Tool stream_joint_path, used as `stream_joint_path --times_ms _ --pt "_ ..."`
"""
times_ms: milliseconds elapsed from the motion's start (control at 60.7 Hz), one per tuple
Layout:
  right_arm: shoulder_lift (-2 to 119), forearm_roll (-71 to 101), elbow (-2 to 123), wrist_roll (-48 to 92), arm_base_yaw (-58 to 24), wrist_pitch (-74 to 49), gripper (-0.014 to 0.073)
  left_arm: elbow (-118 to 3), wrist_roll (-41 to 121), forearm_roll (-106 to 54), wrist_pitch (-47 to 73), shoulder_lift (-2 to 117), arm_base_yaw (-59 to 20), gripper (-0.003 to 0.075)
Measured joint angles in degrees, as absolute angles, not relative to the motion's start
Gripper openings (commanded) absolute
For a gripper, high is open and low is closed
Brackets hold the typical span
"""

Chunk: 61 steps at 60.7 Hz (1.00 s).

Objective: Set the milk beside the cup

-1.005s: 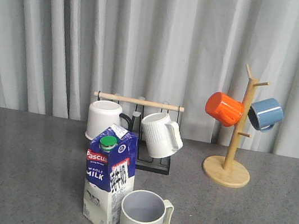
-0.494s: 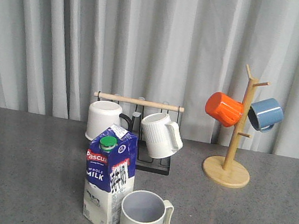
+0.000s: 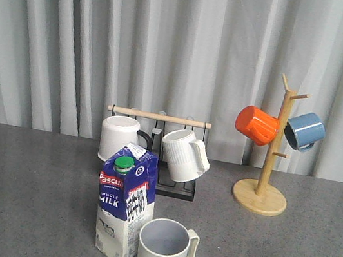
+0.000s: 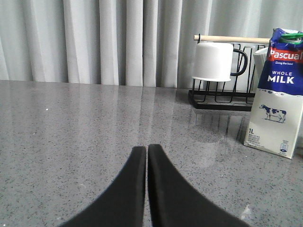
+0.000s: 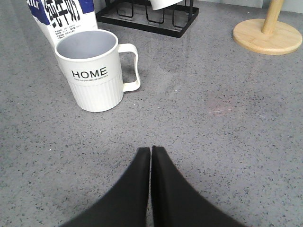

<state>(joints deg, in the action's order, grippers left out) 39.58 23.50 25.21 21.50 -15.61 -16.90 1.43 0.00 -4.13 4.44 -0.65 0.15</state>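
Note:
The milk carton (image 3: 122,204), blue and white with a green cap, stands upright at the front of the grey table, touching or almost touching the left side of the pale "HOME" cup (image 3: 165,251). The carton also shows in the left wrist view (image 4: 278,92) and the right wrist view (image 5: 61,16). The cup stands upright in the right wrist view (image 5: 92,71), handle to its right. My left gripper (image 4: 147,149) is shut and empty, low over bare table, apart from the carton. My right gripper (image 5: 151,151) is shut and empty, short of the cup. Neither gripper shows in the front view.
A black wire rack (image 3: 175,184) with a wooden bar holds a plain white mug (image 3: 119,137) and a ribbed white mug (image 3: 183,154) behind the carton. A wooden mug tree (image 3: 260,196) at back right carries an orange mug (image 3: 256,124) and a blue mug (image 3: 305,130). Grey curtains hang behind.

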Motion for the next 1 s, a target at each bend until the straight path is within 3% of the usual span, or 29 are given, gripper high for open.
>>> stream_joint_path --times_ms 428,824,1005 --pt "38.0 20.4 25.1 21.4 -15.6 -17.1 -0.0005 1.4 0.0 -4.1 4.5 -0.6 0.1 -0.0007" --pt "13.4 14.9 10.7 12.5 0.0 -10.1 -0.0005 1.4 0.0 -4.1 4.5 -0.6 0.1 -0.0007" --pt "5.4 8.9 3.7 2.3 2.3 -10.1 -0.0005 1.4 0.0 -4.1 4.5 -0.6 0.1 -0.0007"
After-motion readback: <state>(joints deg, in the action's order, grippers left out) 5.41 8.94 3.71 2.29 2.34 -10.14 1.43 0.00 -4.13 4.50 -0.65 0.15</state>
